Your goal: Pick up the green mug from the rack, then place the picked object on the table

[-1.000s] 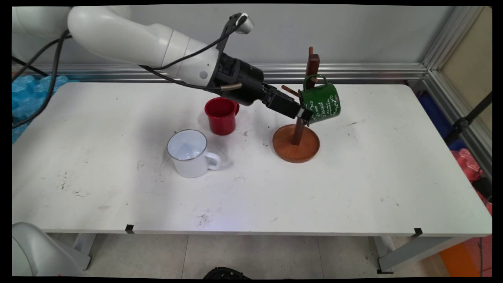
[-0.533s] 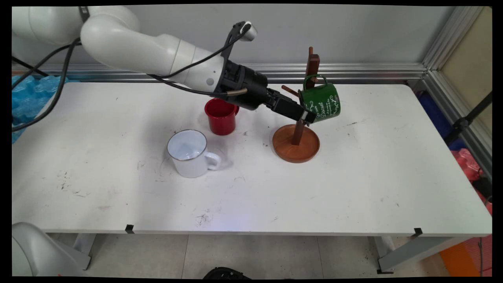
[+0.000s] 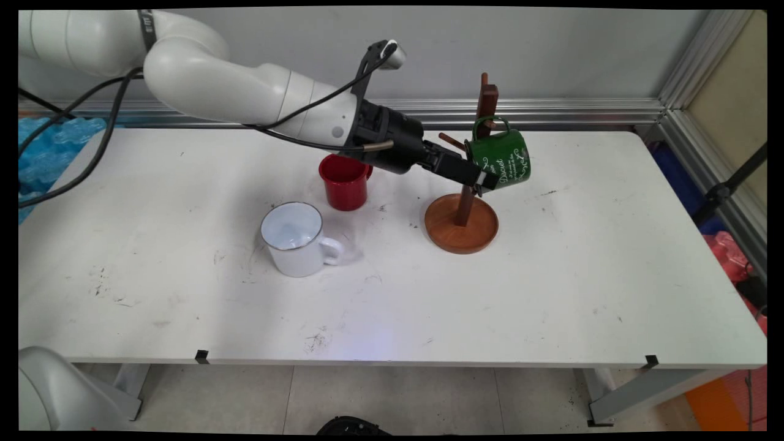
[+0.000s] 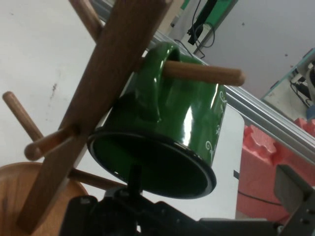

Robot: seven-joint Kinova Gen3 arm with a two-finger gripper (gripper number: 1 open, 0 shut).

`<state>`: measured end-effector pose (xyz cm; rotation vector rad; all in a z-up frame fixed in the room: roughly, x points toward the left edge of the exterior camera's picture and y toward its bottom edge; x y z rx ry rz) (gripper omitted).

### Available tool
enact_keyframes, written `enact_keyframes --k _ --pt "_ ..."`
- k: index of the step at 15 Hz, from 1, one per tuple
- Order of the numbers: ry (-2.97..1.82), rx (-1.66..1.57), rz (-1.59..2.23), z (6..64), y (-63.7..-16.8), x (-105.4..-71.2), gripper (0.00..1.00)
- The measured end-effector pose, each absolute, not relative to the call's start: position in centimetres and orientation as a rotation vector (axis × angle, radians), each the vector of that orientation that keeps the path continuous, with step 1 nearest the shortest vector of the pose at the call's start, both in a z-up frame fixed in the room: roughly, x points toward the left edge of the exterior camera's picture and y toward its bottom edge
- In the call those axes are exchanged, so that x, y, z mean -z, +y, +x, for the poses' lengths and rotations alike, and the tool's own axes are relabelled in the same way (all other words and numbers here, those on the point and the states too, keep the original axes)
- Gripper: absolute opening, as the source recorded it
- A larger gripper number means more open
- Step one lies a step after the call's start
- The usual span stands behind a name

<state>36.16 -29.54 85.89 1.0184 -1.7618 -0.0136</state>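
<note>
Right of the frame's centre, the claw (image 3: 484, 179) is open by the lower rim of the green mug (image 3: 501, 160), holding nothing. The mug hangs tilted by its handle on a peg of the wooden mug tree (image 3: 463, 208), whose round base rests on the worktop (image 3: 184, 294). A red mug (image 3: 345, 181) stands upright at centre, partly behind the arm; its inside cannot be made out. Just below and left stands a white mug (image 3: 296, 238), empty.

main view: fixed, high on table's (image 3: 551, 294) near side, looking down toward back wall. hand view: on the hand, close up, facing green mug (image 4: 167, 123) on rack (image 4: 98, 88). Both share mug (image 3: 499, 160), rack (image 3: 465, 214).
</note>
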Motion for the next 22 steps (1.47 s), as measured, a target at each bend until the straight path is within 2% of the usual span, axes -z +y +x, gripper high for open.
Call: enact_keyframes --k 8,9,22 --pt "-1.737 0.035 1.018 35.67 -29.49 -85.73 1.00" --pt "-1.735 0.035 1.018 35.63 -29.52 -85.73 0.00" --pt "-1.728 0.012 1.051 36.59 -29.37 -85.76 0.00"
